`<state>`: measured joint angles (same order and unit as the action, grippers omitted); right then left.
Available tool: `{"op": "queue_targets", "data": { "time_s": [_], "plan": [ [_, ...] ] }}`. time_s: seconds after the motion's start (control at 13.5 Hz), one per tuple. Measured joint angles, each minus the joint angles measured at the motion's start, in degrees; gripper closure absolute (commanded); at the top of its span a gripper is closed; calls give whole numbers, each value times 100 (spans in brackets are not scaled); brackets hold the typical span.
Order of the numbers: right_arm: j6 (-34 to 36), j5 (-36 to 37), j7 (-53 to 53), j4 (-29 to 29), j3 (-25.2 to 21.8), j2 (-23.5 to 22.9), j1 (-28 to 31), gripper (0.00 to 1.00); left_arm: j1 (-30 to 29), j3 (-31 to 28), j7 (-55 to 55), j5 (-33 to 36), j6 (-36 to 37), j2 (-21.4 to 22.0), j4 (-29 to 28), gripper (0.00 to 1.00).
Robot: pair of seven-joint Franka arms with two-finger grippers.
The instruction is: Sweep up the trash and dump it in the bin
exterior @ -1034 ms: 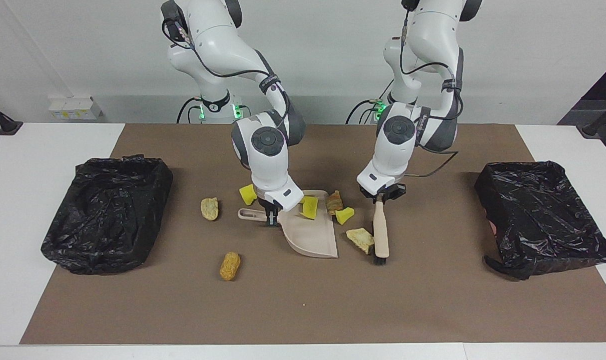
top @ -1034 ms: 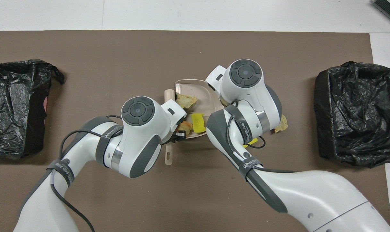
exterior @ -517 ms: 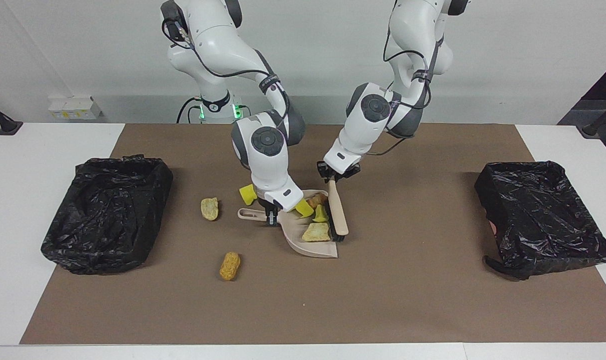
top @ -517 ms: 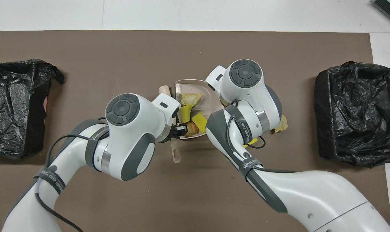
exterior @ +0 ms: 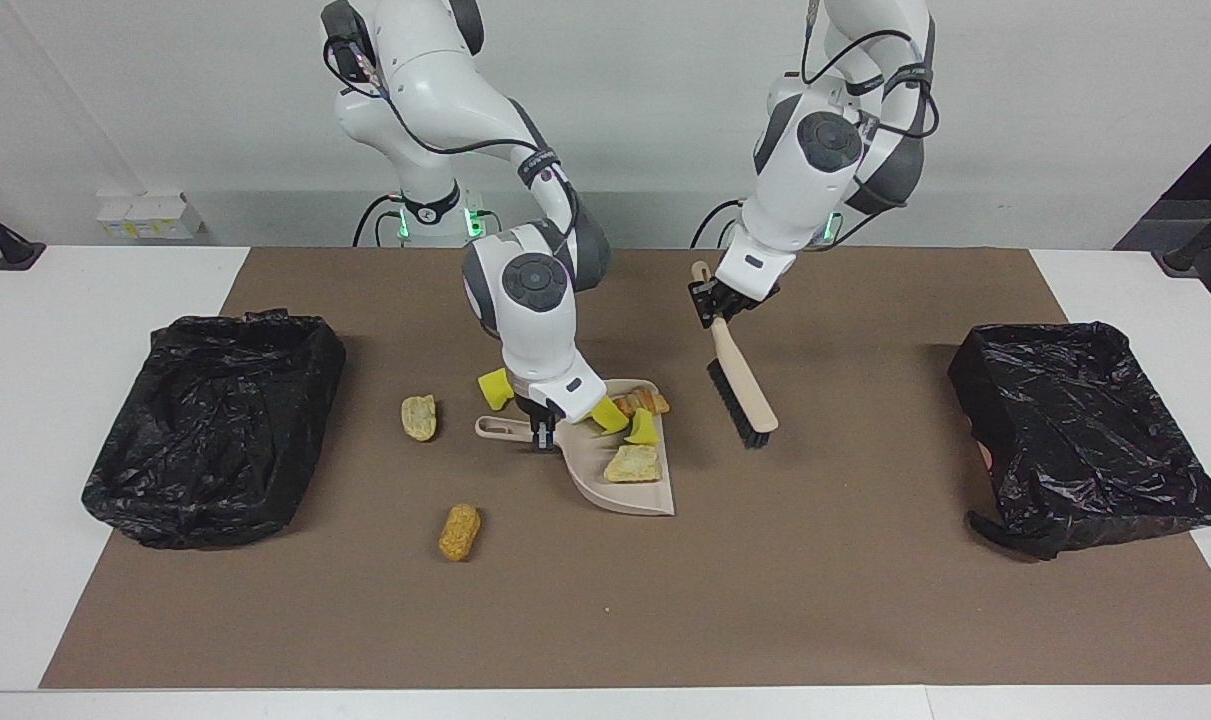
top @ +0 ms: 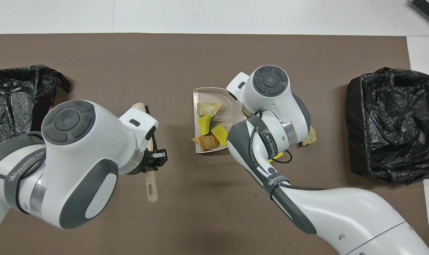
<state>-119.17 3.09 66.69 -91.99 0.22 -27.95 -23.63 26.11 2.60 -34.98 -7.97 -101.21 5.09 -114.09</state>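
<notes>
The right gripper (exterior: pixel 542 437) is shut on the dustpan (exterior: pixel 633 487) handle with four trash (exterior: pixel 632 463) bits inside, the left gripper (exterior: pixel 717 303) clamps the raised brush (exterior: pixel 741 389), so bring the brush low beside the three loose bits near the pan and push gently.

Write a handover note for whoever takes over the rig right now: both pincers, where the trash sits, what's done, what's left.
Left pincer: shut on the brush, lifted clear of the dustpan.
Right pincer: shut on the dustpan's handle, pan flat on the mat.
Done: four scraps sit in the pan.
Left: three scraps on the mat toward the right arm's end: a yellow chunk by the handle, a beige lump, an orange-brown nugget. Nothing dumped yet; two black-lined bins, one at each end of the table.
</notes>
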Motion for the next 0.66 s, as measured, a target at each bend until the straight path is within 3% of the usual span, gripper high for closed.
{"op": "queue_targets", "data": {
  "time_s": [0.37, 0.66],
  "plan": [
    [-11, -5, 168, 2, -4, 84, 215, 100, 902, 135, 114, 41, -1053, 814, -1925, 100],
    [40, -28, 240, 2, -5, 448, 563, 100, 1186, 174, -215, 41, -1771, 833, -2571, 100]
  ]
}}
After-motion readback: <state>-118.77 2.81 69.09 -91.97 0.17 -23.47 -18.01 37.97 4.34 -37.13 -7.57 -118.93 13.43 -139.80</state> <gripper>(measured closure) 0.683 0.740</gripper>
